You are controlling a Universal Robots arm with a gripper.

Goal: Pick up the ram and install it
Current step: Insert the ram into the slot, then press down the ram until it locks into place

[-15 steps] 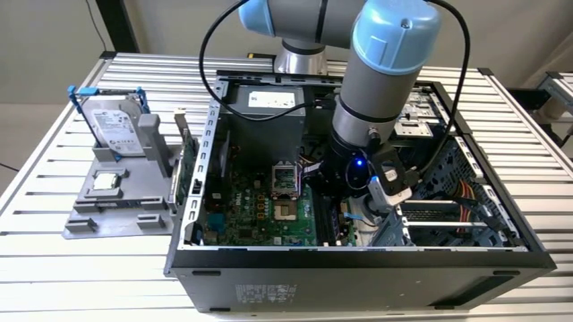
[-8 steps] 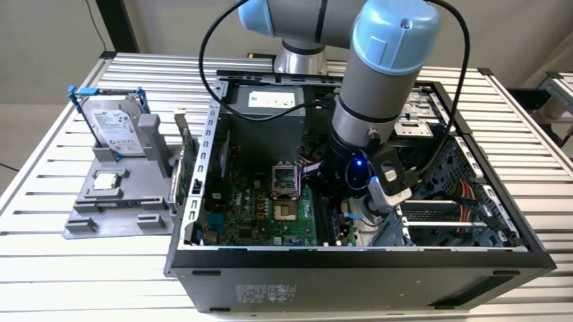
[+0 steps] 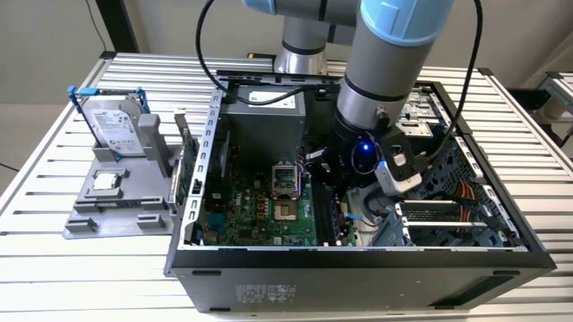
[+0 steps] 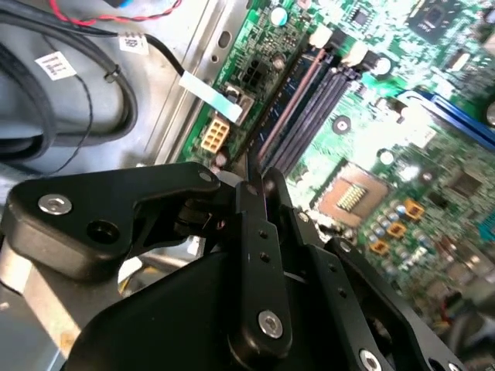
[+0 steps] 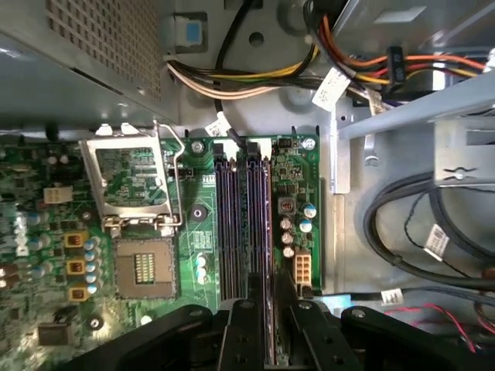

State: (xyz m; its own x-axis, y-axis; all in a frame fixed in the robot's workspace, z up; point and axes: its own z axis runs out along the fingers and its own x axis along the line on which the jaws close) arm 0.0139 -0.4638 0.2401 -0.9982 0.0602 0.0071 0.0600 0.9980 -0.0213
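My gripper [image 3: 358,194] is down inside the open computer case [image 3: 358,258], over the motherboard [image 3: 259,208]. In both wrist views its black fingers [image 4: 259,232] stand close together, shut on the ram [image 4: 253,164], which I see edge-on as a thin dark blade between them. The gripper [image 5: 271,305] hangs right above the row of long memory slots [image 5: 244,224], with the ram lined up along the one nearest the board's edge. I cannot tell whether the ram touches the slot. The CPU socket [image 5: 143,267] lies beside the slots.
A grey holder [image 3: 117,201] on the table at the exterior view's left carries a silver hard drive in a blue frame [image 3: 117,124]. A green card with a metal bracket [image 3: 185,161] stands by the case wall. Black cables [image 5: 433,224], coloured power wires [image 5: 363,66] and the power supply [image 3: 264,117] crowd the slots.
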